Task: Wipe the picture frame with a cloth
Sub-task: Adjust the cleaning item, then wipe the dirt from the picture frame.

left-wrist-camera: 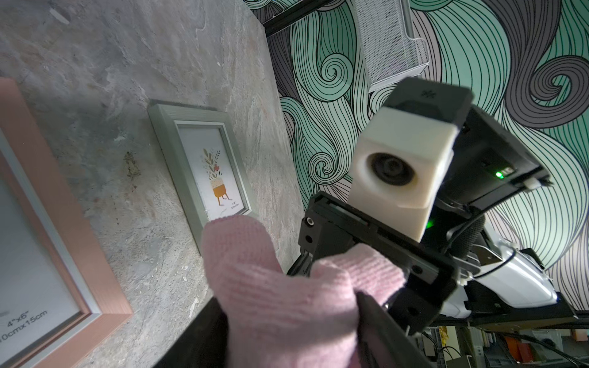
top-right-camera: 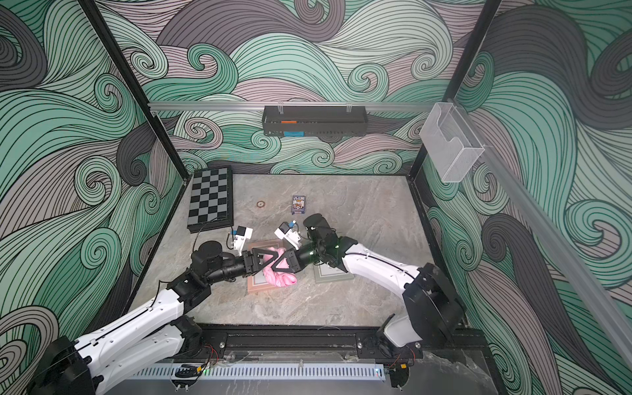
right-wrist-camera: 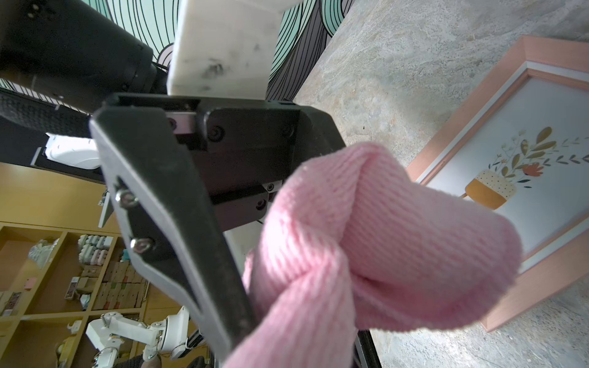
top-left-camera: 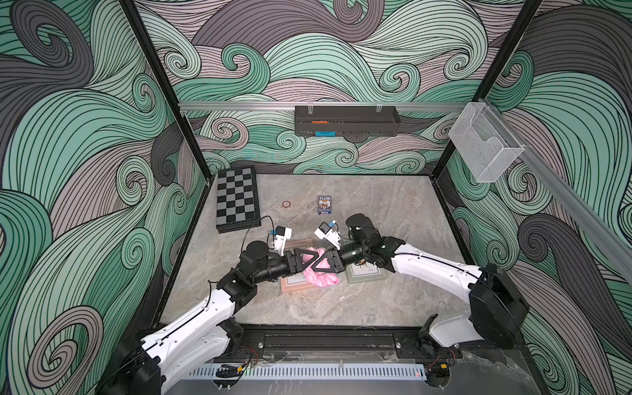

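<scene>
Swirl-patterned walls enclose a grey marbled surface [top-left-camera: 376,301] on which two arms meet near the middle. A chessboard [top-left-camera: 236,197] lies in the far corner on the left arm's side. Nearer the arms, two picture frames lie flat close together, a pink frame [top-left-camera: 293,285] and a sage-green frame [top-left-camera: 367,274], each holding a potted-plant print. The cloth [top-left-camera: 323,278], bunched and twisted into a rope, sits over the side of the pink frame that faces the sage-green one. A card deck [top-left-camera: 324,204] and a small ring [top-left-camera: 286,204] lie farther back.

Progress, as judged: the cloth is gathered and lifted, but no flat fold of it is pressed to either glass, so the wiping itself appears wholly left to do. Whether its lowest folds touch the pink frame cannot be told.

The cloth spans both end effectors, which face each other tip to tip above the pink frame. The right end effector [top-left-camera: 325,266] is pressed together, pinching one end of the cloth. The left end effector [top-left-camera: 307,258] has its jaws set apart around the other end, with one finger [right-wrist-camera: 165,207] far out on its rail. Whether it grips cannot be told.
</scene>
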